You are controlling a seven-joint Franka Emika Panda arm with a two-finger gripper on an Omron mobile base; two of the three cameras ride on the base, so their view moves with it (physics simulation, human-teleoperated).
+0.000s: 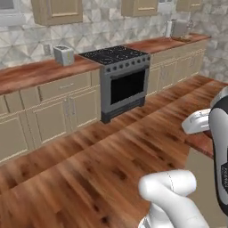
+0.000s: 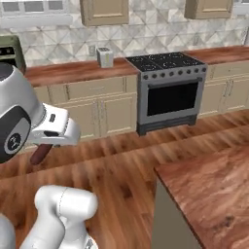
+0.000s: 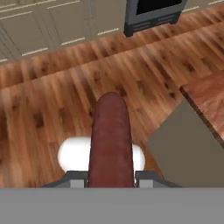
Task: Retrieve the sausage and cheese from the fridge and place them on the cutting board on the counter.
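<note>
My gripper (image 3: 111, 180) is shut on the sausage (image 3: 111, 138), a long dark reddish-brown roll that points away from the hand over the wood floor. In the right base view the sausage's end (image 2: 40, 152) hangs below the white hand (image 2: 58, 128). In the left base view the hand (image 1: 196, 122) sits at the right, beside the arm. The long counter (image 1: 35, 72) runs along the back wall over beige cabinets. The fridge and the cheese are out of view. I cannot make out the cutting board.
A grey stove (image 2: 170, 87) stands in the back counter run, with a toaster (image 2: 105, 57) to its left. An island worktop (image 2: 209, 185) is close on the right, and its corner (image 3: 205, 98) is near the sausage. Open wood floor (image 1: 89, 156) lies between.
</note>
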